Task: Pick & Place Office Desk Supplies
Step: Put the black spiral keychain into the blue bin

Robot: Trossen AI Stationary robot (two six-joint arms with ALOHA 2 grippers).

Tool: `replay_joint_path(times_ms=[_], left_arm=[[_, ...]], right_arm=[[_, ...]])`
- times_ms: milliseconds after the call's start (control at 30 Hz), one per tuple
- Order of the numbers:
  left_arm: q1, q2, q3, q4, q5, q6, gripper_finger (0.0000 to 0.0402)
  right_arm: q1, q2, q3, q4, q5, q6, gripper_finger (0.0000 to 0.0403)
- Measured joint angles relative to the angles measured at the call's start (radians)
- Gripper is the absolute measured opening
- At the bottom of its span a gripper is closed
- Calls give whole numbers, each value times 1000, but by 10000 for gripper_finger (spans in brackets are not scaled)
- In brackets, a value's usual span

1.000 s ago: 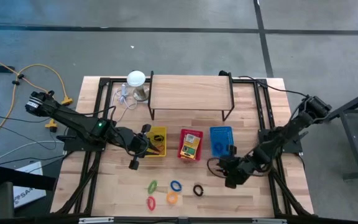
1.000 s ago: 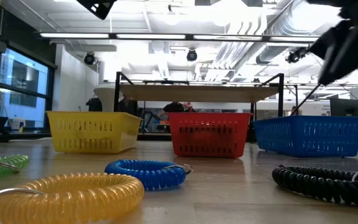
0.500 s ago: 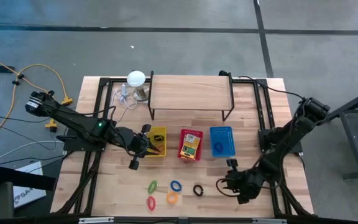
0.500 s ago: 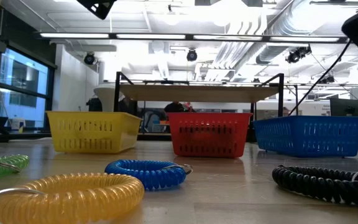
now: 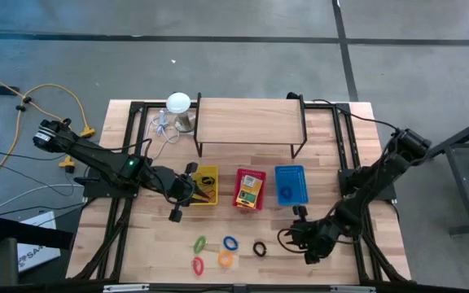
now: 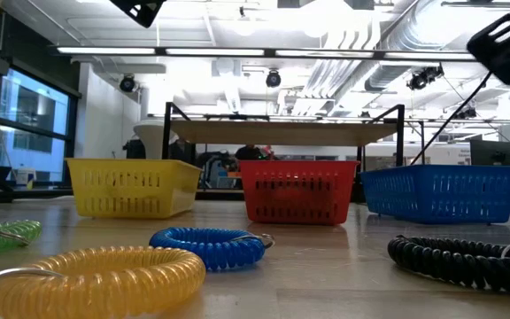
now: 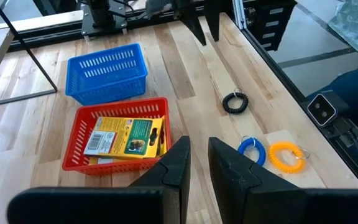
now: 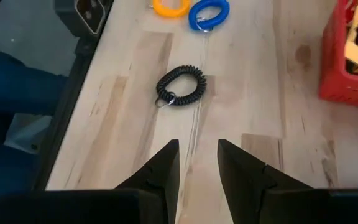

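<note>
Right gripper (image 5: 290,236): narrow gap between its fingers, holding nothing, above the table at 3 o'clock of the black coil (image 5: 259,248).
Left gripper (image 7: 199,163): fingers slightly apart, empty, above the yellow basket (image 5: 205,186).
Coils: green (image 5: 199,242), blue (image 5: 231,242), orange (image 5: 225,259), red (image 5: 197,264) lie at 6 o'clock of the baskets.
Red basket (image 5: 249,190): holds yellow-and-green card boxes (image 7: 126,135).
Blue basket (image 5: 290,185): at 3 o'clock of the red one.
</note>
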Motion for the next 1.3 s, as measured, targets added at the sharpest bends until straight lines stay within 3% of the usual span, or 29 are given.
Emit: replay_joint_path(times_ms=[367, 767, 1300], left_arm=[[0, 0, 0, 8, 0, 0, 54], [0, 0, 0, 25, 0, 0, 54], [0, 0, 0, 40, 0, 0, 54]], right_arm=[[-34, 184, 42, 259, -50, -183, 96], [-51, 335, 143, 262, -43, -53, 96], [-69, 450, 228, 267, -51, -80, 97]])
